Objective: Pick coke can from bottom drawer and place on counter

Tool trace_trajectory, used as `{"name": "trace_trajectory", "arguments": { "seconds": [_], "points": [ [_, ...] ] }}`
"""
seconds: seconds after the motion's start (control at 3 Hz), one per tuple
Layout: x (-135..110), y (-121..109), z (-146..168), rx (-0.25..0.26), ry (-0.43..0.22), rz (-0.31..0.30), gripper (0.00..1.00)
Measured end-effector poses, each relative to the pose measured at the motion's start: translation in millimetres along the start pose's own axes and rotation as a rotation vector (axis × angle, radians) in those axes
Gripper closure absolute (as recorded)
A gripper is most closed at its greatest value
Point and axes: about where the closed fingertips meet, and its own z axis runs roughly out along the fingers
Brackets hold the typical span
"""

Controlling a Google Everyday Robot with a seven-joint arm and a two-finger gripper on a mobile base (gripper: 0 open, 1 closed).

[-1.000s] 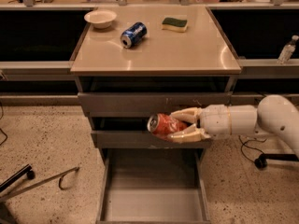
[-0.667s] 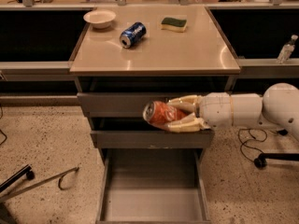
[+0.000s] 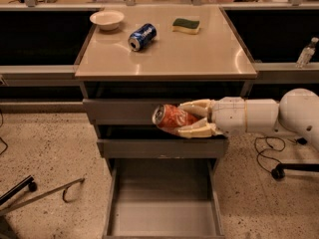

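Quick count for you: two cans, one bowl, one sponge, three drawers, one gripper. The coke can [image 3: 172,117] was the red-orange one with white markings. It lay sideways with its silver top facing 9 o'clock. Your gripper [image 3: 183,118] was clamped on it, one cream finger [image 3: 195,106] above and one below, with the arm reaching in from 3 o'clock. The can hung in the air in front of the two upper drawers [image 3: 119,111], both pushed in. It was at 12 o'clock from the bottom drawer [image 3: 164,218], which was pulled out and showed a plain grey floor. The can sat below the front edge of the counter [image 3: 199,54], not touching it. Up on the counter, the blue can [image 3: 142,36] lay on its side around 10 o'clock from the middle. The white bowl [image 3: 106,19] was farther out the same way, by the back corner. The green sponge [image 3: 186,25] was near 1 o'clock.
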Motion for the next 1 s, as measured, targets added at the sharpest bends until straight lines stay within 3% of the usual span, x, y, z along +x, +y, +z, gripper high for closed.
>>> {"name": "trace_trajectory", "arguments": {
  "seconds": [0.33, 1.0],
  "points": [
    [-29, -27, -12, 0.018, 0.03, -0.049, 1.0],
    [-129, -135, -56, 0.208, 0.11, -0.209, 1.0]
  ]
}}
